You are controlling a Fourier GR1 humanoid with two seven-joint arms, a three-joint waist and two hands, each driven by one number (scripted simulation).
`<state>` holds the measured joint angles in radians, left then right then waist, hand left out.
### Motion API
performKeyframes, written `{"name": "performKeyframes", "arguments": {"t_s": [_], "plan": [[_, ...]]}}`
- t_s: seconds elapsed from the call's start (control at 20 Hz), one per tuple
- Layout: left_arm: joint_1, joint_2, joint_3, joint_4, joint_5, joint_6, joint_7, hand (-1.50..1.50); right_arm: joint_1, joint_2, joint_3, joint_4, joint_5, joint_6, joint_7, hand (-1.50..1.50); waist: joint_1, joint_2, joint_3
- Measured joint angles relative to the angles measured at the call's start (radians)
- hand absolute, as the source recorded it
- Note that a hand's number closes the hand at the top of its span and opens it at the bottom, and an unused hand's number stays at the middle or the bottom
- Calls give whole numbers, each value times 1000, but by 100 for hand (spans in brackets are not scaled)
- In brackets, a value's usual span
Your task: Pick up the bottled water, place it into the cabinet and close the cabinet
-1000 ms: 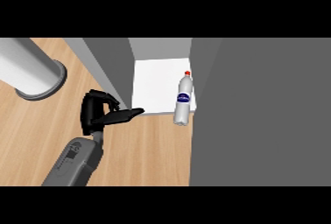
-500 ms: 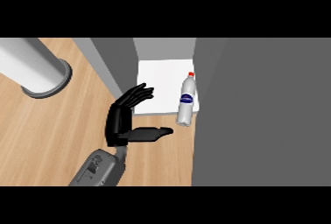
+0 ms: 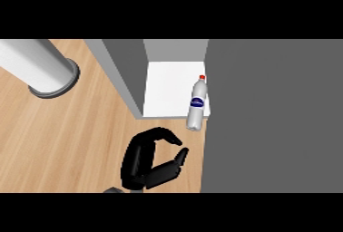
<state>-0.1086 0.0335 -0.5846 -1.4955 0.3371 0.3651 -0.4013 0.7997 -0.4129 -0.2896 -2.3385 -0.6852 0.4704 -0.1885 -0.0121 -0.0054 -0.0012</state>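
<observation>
I can make out a dark blue label with a pale mark on the bottled water (image 3: 196, 103), but no word, number or brand on it or anywhere else is readable to me.

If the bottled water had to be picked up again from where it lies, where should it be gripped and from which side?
Probably around the labelled middle of the bottled water, coming from the white shelf side on its left. It lies on its side, cap pointing away, close against the grey panel on its right.
</observation>
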Motion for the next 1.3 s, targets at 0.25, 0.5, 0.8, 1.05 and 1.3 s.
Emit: {"name": "performKeyframes", "arguments": {"t_s": [0.25,0.5,0.8,1.05,1.3], "plan": [[128,91,-26,-96,6,-63,-31,150,26,-16,19,-7,0,53,12,150,4,0,0],[216,216,17,-208,41,-128,-25,150,36,-34,69,-10,6,100,32,150,10,0,-1],[291,332,106,-287,91,-189,-39,150,57,-79,128,-20,15,183,33,150,6,-4,-2],[335,408,204,-336,178,-260,-45,-150,36,-71,178,-27,28,204,14,150,2,-6,-4],[378,477,301,-387,256,-309,-38,-150,16,-80,245,-32,44,222,19,150,4,-10,-6]]}}
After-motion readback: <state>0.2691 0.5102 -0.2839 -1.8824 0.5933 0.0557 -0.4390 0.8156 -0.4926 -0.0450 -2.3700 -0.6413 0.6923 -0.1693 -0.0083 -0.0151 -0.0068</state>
